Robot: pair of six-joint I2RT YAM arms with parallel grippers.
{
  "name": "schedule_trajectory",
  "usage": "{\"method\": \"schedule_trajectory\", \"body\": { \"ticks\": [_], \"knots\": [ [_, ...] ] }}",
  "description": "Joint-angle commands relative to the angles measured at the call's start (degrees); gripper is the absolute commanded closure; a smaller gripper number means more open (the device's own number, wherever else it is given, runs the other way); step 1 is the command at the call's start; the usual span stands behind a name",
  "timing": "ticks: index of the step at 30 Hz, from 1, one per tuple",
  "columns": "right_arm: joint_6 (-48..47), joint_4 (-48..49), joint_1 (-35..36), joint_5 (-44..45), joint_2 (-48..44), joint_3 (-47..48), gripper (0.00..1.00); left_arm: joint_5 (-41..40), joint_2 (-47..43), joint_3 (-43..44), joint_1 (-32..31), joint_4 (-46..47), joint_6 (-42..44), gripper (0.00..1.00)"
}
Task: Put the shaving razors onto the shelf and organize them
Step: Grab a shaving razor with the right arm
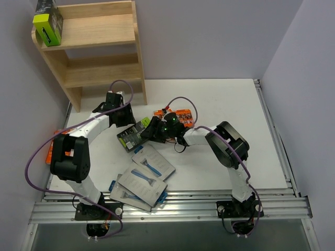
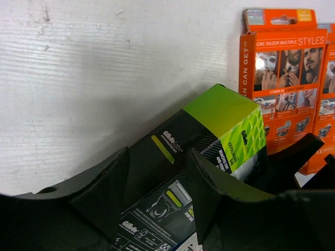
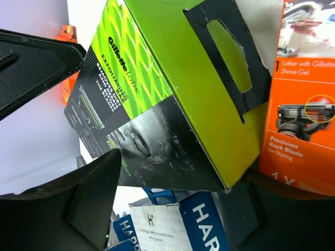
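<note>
The shelf [image 1: 104, 31] stands at the far left corner of the tabletop [image 1: 225, 99]. A black-and-lime second box [image 1: 47, 23] stands upright at the left end of its top tier.

The left arm [image 1: 78, 141] reaches forward along the left side. The right arm [image 1: 225, 141] bends leftward across the middle, and the two meet near the centre of the tabletop.

Three grey cards [image 1: 153, 162] [image 1: 141, 187] showing a blue razor lie flat near the front edge, overlapping.

The box [image 1: 133, 137], black with lime sides, sits between the two claws, beyond the grey cards. In both wrist views it is tilted [image 2: 209, 115]. Its lime end with the hang tab [image 3: 172, 68] faces the right arm's camera. Whether it rests on the tabletop cannot be told.

Orange packs [image 1: 178, 116] lie just beyond the right claw, their printed faces clear in the wrist views [image 2: 282, 78] [image 3: 303, 104]. Another orange pack [image 1: 49, 154] shows at the left edge, mostly hidden by the left arm.

The right claw [image 1: 152, 130] is at the box's lime end. The box fills the gap between its fingers [image 3: 180, 167], and they are opening.

The left claw [image 1: 123, 116] is just short of the box's black body with its jaws apart [image 2: 158, 157].
</note>
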Motion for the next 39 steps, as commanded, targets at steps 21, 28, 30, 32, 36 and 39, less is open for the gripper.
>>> {"method": "schedule_trajectory", "body": {
  "ticks": [21,28,30,32,36,39],
  "knots": [
    [0.62,24.76,-0.72,-2.2,-5.04,-2.28,0.08,10.71,-6.82,-3.95,-9.84,0.07,1.02,0.45],
    [0.09,35.04,-0.81,-7.21,-4.7,-4.04,0.02,13.27,-9.28,-5.36,-11.24,3.32,1.02,0.46],
    [0.0,38.47,-0.89,-8.0,-4.26,-4.91,0.01,13.53,-9.72,-5.36,-12.03,3.67,1.2,0.47],
    [0.27,42.76,-0.81,-8.18,-4.0,-6.14,0.0,13.79,-9.99,-5.53,-12.47,3.76,1.46,0.48],
    [0.44,49.37,-0.89,-8.79,-3.47,-7.9,0.0,15.98,-10.43,-5.89,-13.44,4.9,1.37,0.49],
    [-0.43,54.73,-0.98,-9.85,-3.21,-9.04,0.0,18.09,-10.17,-6.15,-13.62,5.87,0.58,0.49]
  ]
}}
